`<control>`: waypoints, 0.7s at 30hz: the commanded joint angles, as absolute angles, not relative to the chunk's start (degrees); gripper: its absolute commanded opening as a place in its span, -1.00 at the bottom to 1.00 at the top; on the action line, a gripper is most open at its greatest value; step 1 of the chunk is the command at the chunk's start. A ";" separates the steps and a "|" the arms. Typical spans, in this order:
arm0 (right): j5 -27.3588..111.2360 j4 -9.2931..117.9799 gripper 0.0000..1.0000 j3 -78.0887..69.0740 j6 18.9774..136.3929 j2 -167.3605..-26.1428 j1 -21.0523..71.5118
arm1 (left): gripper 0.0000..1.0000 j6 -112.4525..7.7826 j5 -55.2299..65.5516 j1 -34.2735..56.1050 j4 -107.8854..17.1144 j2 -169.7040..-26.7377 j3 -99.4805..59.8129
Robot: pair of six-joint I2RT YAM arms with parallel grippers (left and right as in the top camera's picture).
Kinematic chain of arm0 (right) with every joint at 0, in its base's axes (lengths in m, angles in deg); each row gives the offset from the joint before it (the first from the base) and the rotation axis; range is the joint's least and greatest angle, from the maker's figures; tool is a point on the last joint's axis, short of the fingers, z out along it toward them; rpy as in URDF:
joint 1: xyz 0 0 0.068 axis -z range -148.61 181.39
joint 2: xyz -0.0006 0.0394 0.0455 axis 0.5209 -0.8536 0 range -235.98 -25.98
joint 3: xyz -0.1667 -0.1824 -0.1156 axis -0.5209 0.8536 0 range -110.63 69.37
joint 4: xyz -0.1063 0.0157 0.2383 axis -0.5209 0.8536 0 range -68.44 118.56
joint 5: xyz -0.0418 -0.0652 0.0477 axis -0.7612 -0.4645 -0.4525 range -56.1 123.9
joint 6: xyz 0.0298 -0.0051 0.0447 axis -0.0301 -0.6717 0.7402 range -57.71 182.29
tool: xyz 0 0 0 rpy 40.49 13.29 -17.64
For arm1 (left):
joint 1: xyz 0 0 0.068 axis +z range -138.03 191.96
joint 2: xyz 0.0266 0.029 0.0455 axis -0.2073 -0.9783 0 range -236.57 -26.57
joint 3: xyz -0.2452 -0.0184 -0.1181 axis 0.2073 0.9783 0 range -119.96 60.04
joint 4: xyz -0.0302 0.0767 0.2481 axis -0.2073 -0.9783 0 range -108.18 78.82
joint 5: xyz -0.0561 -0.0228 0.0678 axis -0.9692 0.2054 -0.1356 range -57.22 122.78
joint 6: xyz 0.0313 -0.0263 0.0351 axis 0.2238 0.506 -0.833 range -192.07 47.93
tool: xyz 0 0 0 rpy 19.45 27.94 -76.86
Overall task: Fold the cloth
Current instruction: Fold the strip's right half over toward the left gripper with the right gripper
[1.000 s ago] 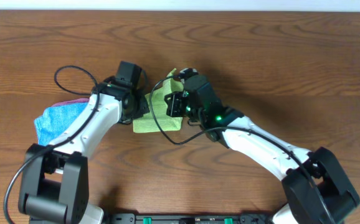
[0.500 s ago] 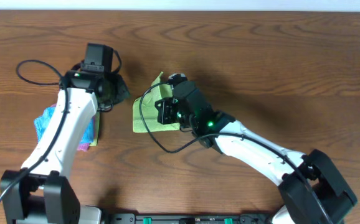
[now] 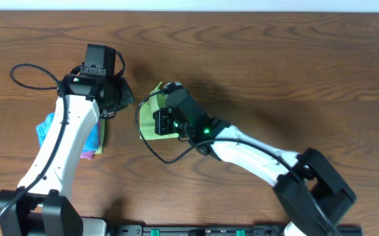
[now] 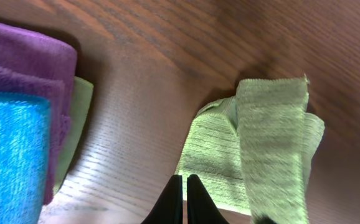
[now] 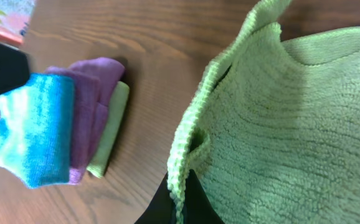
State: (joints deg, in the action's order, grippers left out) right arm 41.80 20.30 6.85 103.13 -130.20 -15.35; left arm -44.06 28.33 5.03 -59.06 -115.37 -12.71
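The lime-green cloth (image 3: pixel 146 117) lies crumpled and partly doubled over at mid-table. It also shows in the left wrist view (image 4: pixel 255 155) and the right wrist view (image 5: pixel 286 124). My right gripper (image 3: pixel 155 124) is over it, shut on the hemmed edge of its raised flap, which it holds lifted. My left gripper (image 3: pixel 119 98) is shut and empty (image 4: pixel 184 199), above bare wood just left of the cloth. No white tag shows.
A stack of folded cloths lies left of the cloth: blue (image 3: pixel 50 126) on top, purple (image 5: pixel 90 102) under it, a green one (image 5: pixel 109 130) at the bottom. It also shows in the left wrist view (image 4: pixel 18 143). The wooden table (image 3: pixel 294 72) stretches right.
My left gripper has risen and swung left, toward the stack. My right gripper has carried the cloth's edge leftward across the cloth.
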 commanded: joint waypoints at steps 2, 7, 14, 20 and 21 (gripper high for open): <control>41.86 21.18 -0.97 2.72 101.14 -133.07 -17.05 | -0.88 -45.33 30.25 5.31 -59.89 -113.71 -14.13; 41.84 21.31 -0.97 0.16 100.77 -135.84 -18.43 | -0.88 -45.31 30.25 5.31 -60.06 -113.38 -14.13; 42.74 21.96 -0.97 -1.41 100.77 -139.38 -19.89 | -0.88 -45.33 30.30 5.31 -60.06 -113.01 -14.15; 42.69 24.15 -0.97 -1.41 100.31 -140.54 -20.83 | -0.88 -45.33 30.32 5.31 -60.06 -112.79 -14.48; 42.67 24.63 -0.97 -1.41 100.13 -140.54 -20.83 | -0.88 -45.33 30.32 5.31 -60.04 -112.70 -14.52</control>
